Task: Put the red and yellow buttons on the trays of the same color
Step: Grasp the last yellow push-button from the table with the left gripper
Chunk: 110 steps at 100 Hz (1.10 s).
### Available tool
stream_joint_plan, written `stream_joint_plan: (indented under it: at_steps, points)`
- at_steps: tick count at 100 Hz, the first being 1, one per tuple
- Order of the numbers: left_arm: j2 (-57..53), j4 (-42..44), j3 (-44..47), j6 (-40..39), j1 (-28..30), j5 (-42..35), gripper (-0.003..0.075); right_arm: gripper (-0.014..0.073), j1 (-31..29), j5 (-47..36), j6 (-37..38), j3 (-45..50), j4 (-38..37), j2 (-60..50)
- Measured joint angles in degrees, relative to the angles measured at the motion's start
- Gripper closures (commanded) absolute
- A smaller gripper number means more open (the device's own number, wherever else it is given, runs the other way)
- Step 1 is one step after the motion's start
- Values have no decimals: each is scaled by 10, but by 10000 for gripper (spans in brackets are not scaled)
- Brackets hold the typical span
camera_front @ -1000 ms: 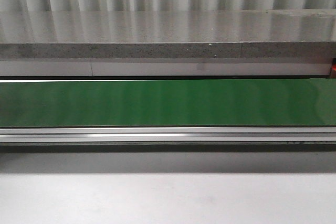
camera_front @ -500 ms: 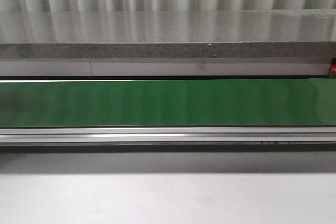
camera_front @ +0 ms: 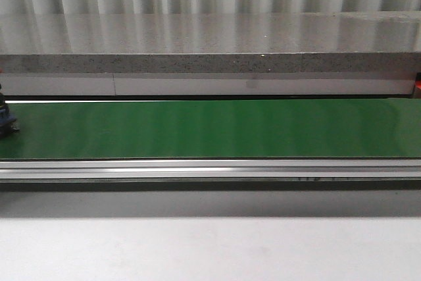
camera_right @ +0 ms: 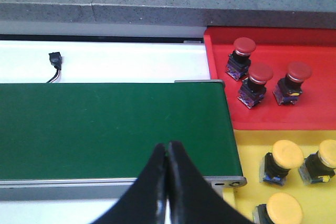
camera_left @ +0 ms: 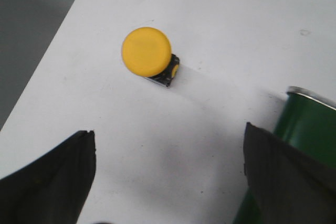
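Observation:
A yellow button (camera_left: 147,52) with a dark base lies on the white table beside the end of the green belt (camera_left: 310,124). My left gripper (camera_left: 168,148) hovers open just short of it, nothing between its fingers. My right gripper (camera_right: 168,149) is shut and empty over the green belt (camera_right: 105,124), near the belt's end by the trays. The red tray (camera_right: 315,40) holds three red buttons (camera_right: 260,77). The yellow tray (camera_right: 247,145) holds three yellow buttons (camera_right: 286,157). No gripper shows clearly in the front view.
The green conveyor belt (camera_front: 210,129) spans the front view, with a metal rail (camera_front: 210,169) along its near side and a stone ledge (camera_front: 210,64) behind. A small dark object (camera_front: 6,122) sits at the belt's far left edge. A black connector (camera_right: 54,59) lies behind the belt.
A small dark object has come into the front view at the belt's far left edge. Nothing else differs.

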Motion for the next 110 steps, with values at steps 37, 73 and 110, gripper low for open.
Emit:
stream_joint_plan:
  at_steps: [37,73,110]
  points:
    - [112,-6,-67,1,43,-17,168,661,0,0,0,0,0,0]
    - [187,-10,-120,10,44,-22,219,661,0,0,0,0,0,0]
    - [193,-13,-137,11,44,-5,736,661,0,0,0,0,0,0]
